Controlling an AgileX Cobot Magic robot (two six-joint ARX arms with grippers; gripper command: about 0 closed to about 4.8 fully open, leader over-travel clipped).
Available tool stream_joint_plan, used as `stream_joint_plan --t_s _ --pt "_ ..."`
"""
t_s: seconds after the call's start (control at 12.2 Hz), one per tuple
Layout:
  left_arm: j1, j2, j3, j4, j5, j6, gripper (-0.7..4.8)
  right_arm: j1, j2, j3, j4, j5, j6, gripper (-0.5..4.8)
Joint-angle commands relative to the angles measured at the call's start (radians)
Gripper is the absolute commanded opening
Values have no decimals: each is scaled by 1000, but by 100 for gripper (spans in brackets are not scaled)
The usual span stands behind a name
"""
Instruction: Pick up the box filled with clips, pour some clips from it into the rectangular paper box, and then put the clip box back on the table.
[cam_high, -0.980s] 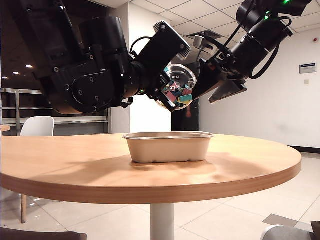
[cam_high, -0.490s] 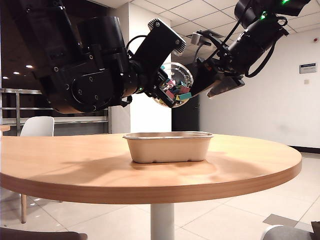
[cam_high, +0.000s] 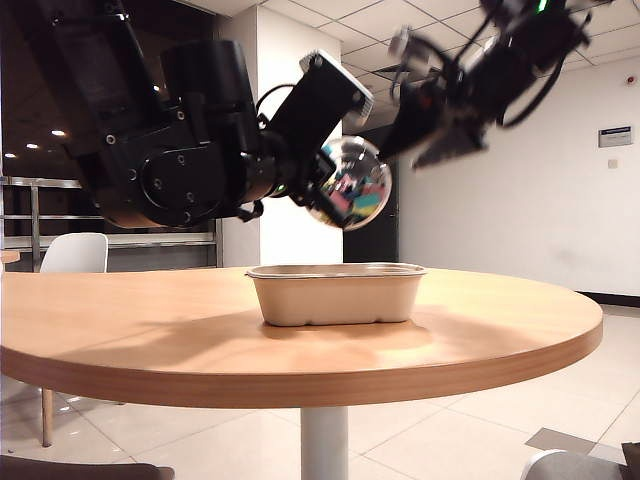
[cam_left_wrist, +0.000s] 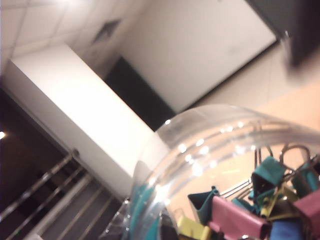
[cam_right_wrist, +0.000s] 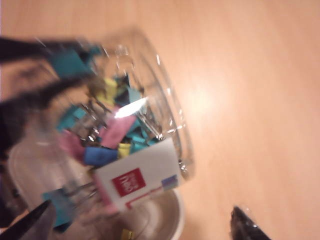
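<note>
The jar (cam_high: 350, 182) of clips hangs in the air above the paper tray (cam_high: 337, 293), pinched in the left claw (cam_high: 322, 185), whose fingers are pressed in tight on it. Compared with a second ago its tilt is about the same, and the clips (cam_high: 348, 190) lie in it much as they did. I judge that the pour is just beginning; no clip can be seen falling, and from the side the tray's inside is hidden, so I cannot tell if any have landed. The right wrist view looks down on the jar's white label (cam_right_wrist: 137, 179) with its red mark, and the left wrist view shows pink, teal, yellow and blue clips (cam_left_wrist: 240, 215) crowded against the clear wall. The right claw (cam_high: 440, 125) has lifted up and away from the jar over that second; it is blurred, spread wide, holding nothing, and sits above and beside the jar. That leaves the left arm alone to tilt and later set the jar down. Counted: one jar, one tray, one round tabletop (cam_high: 150, 330), two claws; the clips are too many and too tangled to count, certainly over a dozen.
</note>
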Motion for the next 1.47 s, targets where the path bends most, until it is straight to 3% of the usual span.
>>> stream_joint_plan --t_s 0.08,0.41,1.06,1.47 --pt "12 13 4 52 -20 80 -6 0 -35 6 26 1 2 479" --pt "-22 20 3 103 10 226 -6 0 -35 6 28 81 5 479" --pt "-32 18 3 105 17 226 -6 0 -18 6 31 -61 4 479" --pt "-32 18 3 105 25 187 -6 -2 -9 6 204 -31 62 479"
